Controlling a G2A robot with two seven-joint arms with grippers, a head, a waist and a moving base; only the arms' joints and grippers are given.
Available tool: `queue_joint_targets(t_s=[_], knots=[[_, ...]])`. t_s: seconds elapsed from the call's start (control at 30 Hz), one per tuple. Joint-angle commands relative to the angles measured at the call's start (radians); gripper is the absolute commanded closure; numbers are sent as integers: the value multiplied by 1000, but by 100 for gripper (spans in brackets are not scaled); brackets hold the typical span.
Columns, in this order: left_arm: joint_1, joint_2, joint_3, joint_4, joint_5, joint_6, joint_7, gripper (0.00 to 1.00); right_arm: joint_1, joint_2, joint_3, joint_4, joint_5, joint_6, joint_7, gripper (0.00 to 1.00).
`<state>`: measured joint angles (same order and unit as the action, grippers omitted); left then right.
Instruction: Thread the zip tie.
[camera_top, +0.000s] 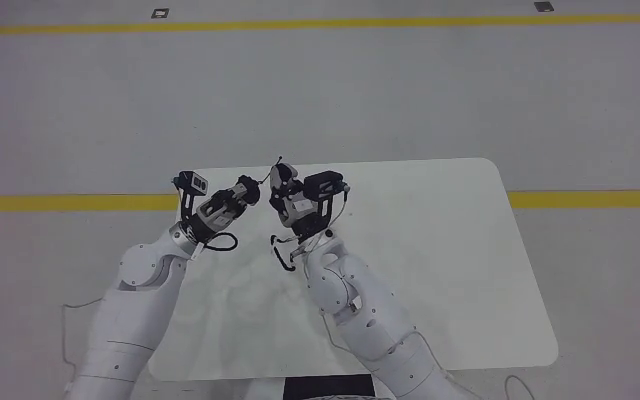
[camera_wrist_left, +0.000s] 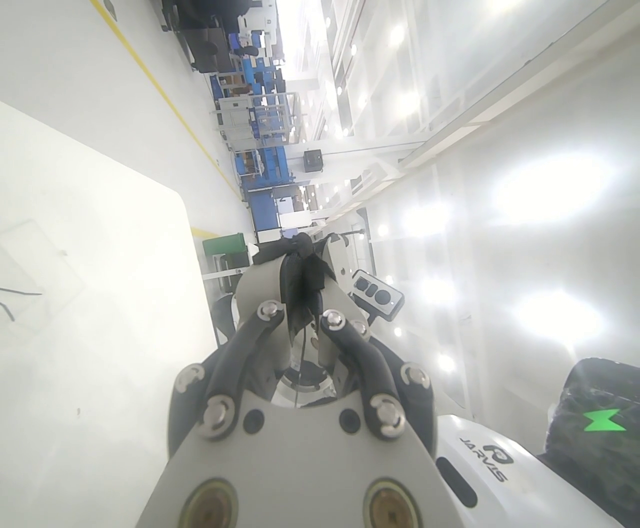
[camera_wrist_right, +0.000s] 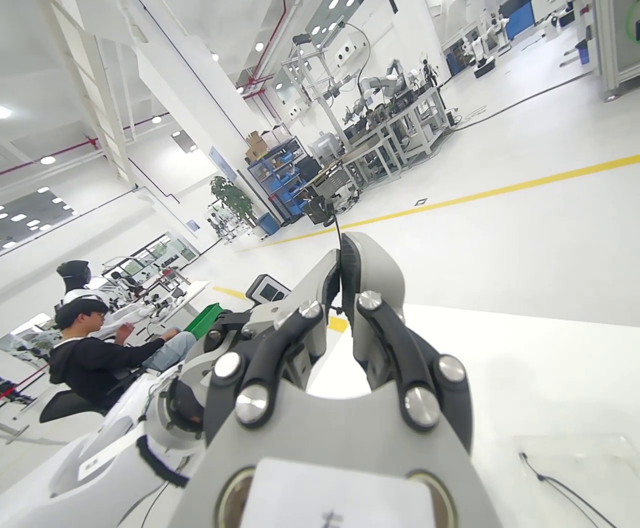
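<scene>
Right gripper (camera_wrist_right: 341, 267) pinched tight on zip tie (camera_wrist_right: 338, 232), tail poking up past tips. Left gripper (camera_wrist_left: 300, 250) closed on the same tie. Both arms up above table (camera_top: 450, 250), wrists angled inward, tips nearly meeting.

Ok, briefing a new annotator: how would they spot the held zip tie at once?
Start at the white table; near its far edge hovers the right gripper. The zip tie is the thin black strip pinched in its shut fingers, tip poking past them. Unlike the loose black ties lying on the table, it is held aloft.
</scene>
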<state>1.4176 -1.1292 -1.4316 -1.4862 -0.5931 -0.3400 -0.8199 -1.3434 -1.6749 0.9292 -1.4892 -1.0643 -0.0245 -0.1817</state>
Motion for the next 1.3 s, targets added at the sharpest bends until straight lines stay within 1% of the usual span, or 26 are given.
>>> queue_joint_targets(t_s=[0.0, 0.4, 0.67, 0.93, 1.27], knots=[[0, 0, 0, -1, 1, 0, -1, 100, 0, 1, -1, 0, -4, -1, 1, 100], [3, 2, 2, -8, -1, 0, -4, 100, -4, 5, -14, 1, -15, -7, 21, 100], [10, 4, -4, -17, -4, 0, -3, 100, -8, 7, -13, -16, -16, 11, 4, 100], [21, 5, -8, -28, -4, 0, -6, 100, -11, 7, -23, -27, -7, 16, -3, 100], [24, 7, -8, -42, -9, 0, -9, 100, -15, 8, -37, -16, 2, 14, 26, 100]])
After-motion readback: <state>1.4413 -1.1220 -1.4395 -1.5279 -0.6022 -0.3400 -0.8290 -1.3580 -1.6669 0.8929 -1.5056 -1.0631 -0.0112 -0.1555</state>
